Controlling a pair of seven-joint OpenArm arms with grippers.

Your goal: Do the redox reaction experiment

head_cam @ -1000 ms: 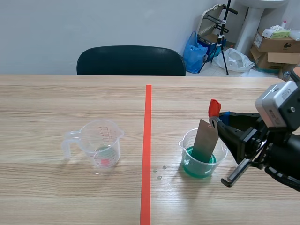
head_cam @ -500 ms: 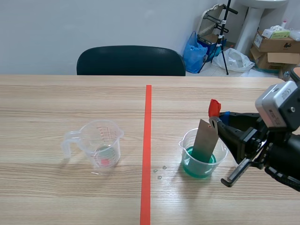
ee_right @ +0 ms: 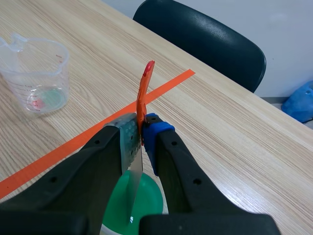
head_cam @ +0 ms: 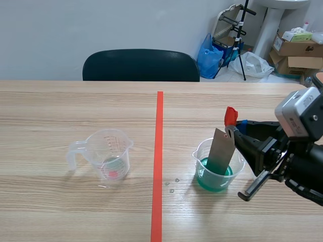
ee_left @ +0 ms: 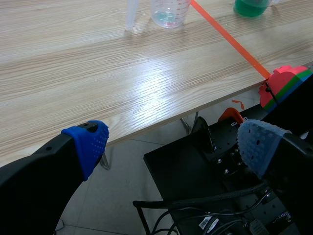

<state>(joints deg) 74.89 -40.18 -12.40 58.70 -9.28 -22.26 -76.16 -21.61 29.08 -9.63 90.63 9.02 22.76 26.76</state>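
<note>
The thin grey metal strip (head_cam: 221, 151) was judged stiff, light and smooth-faced, and likely slippery once wetted, so its red-taped upper end (head_cam: 230, 116) was taken as the sensible place for a hold. It was seen standing tilted in the clear cup (head_cam: 201, 154) of green liquid (head_cam: 212, 180), right of the tape line (head_cam: 158, 151) on the tabletop (head_cam: 75, 201). The right end effector (head_cam: 233, 132) was clamped on the strip just below the red tab, the arm held low and brought in from the side. The cup was judged light and easily tipped. The left end effector (ee_left: 173, 143) was held spread wide and empty, out past the tabletop's near edge — well apart from the measuring jug (head_cam: 108, 154).
</note>
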